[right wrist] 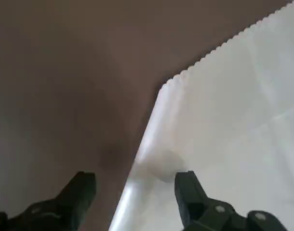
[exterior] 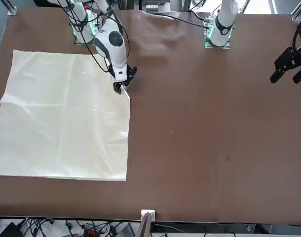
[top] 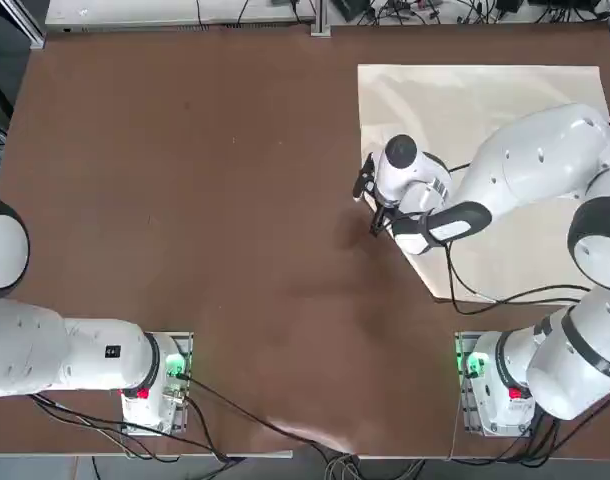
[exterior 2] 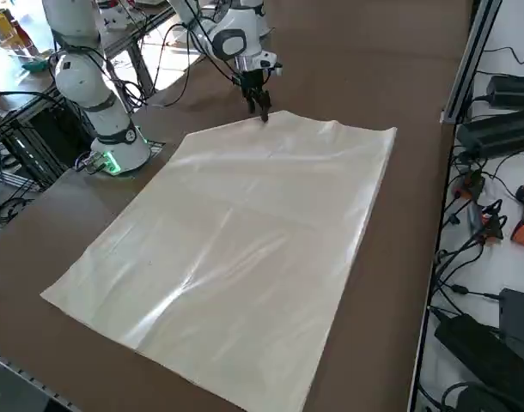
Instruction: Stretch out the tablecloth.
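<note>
Cream thin fabric tablecloth (exterior 2: 236, 249) spreads across the brown table (exterior 2: 408, 77) on the robot's right; its inner edge runs just below the right gripper (right wrist: 135, 185), fingers apart, nothing held.

No lettering, labels, brand names, numbers or signs can be read in any of the four views.
</note>
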Tool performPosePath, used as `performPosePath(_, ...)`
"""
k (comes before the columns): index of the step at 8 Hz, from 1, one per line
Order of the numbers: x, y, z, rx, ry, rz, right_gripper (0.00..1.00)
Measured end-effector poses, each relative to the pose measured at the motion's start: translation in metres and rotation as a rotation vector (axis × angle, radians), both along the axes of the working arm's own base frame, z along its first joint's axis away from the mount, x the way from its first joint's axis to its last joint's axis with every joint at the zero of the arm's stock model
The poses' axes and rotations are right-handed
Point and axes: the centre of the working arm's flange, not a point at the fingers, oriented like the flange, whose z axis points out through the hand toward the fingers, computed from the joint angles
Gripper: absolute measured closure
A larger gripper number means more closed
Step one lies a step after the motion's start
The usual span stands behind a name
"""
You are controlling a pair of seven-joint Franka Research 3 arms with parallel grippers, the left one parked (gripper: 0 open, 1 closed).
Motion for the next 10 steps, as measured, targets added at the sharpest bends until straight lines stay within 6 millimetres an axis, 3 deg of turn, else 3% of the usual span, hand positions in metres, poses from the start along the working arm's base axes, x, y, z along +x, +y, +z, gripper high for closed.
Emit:
performPosePath(3,0.007,-0.016,-0.005,-0.011,0.003,-0.028,0.03)
performPosePath(5,0.008,-0.018,-0.005,-0.011,0.002,-0.03,0.19)
performPosePath(7,0.008,-0.017,-0.004,-0.01,0.001,-0.03,0.63)
performPosePath(10,0.014,-0.021,0.0,-0.002,-0.008,-0.048,0.82)
